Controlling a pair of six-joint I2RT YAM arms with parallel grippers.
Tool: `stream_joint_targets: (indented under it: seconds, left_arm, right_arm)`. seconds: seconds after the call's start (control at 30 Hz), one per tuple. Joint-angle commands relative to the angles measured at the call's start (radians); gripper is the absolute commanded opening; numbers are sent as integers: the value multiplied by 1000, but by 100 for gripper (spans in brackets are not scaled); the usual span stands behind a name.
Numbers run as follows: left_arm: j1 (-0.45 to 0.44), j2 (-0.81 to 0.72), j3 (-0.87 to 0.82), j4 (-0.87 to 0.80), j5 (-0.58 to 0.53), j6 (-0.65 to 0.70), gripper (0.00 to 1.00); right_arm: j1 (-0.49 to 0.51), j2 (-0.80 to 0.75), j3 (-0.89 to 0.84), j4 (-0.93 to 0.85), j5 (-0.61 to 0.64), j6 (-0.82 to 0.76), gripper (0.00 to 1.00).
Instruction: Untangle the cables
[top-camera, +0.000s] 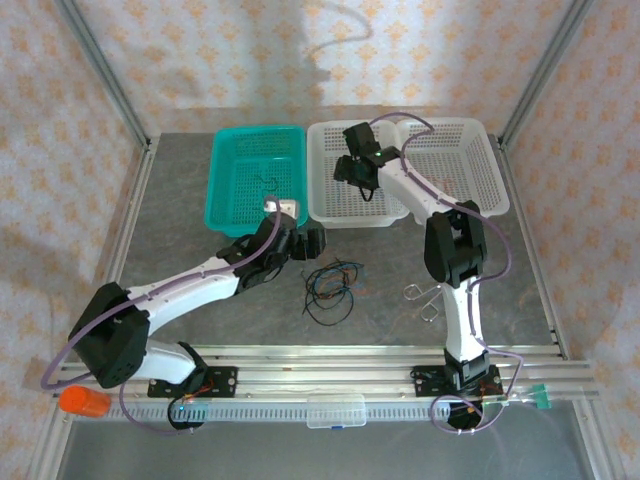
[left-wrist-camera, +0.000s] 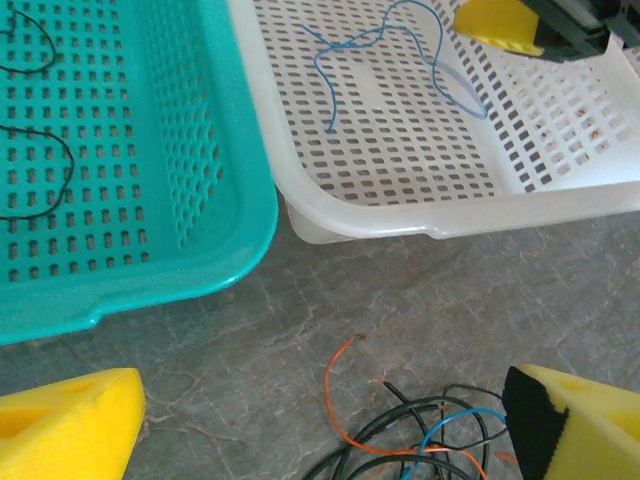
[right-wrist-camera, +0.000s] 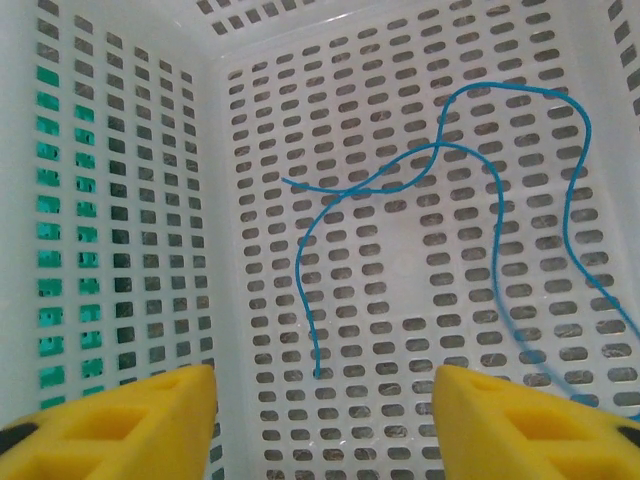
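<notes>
A tangle of black, blue and red-orange cables (top-camera: 332, 280) lies on the grey table in front of the baskets. My left gripper (top-camera: 303, 244) hovers open just left of it, and the tangle (left-wrist-camera: 430, 440) sits between its yellow fingers (left-wrist-camera: 70, 425), nearer the right one. My right gripper (top-camera: 360, 172) hangs open inside the white basket (top-camera: 495, 175). A single blue cable (right-wrist-camera: 440, 150) lies loose on the basket floor ahead of the right gripper (right-wrist-camera: 325, 400). A black cable (left-wrist-camera: 45, 170) lies in the teal basket (top-camera: 213, 190).
The three baskets stand side by side at the back of the table. A small silver scissors-like tool (top-camera: 422, 297) lies right of the tangle, beside the right arm. An orange object (top-camera: 85, 402) and a clear box (top-camera: 335, 410) sit on the front rail.
</notes>
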Motion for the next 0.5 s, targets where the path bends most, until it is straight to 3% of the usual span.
stream_joint_targets:
  seconds: [0.0,0.13,0.3,0.47]
  left_arm:
    - [-14,25,19,-24,20,6,92]
    - [-30,43,34,-24,61,36,87]
    - [-76,74,47,-44,141,109,82]
    - [-110,110,58,-102,149,134,73]
  right_arm:
    - [3,-45,8,-18,6,-2,61]
    - [3,-146,-72,54,-18,-11,61]
    - [14,-369,-297,213,-72,-48,59]
    - [52,-583,-535,263,-62,-58,51]
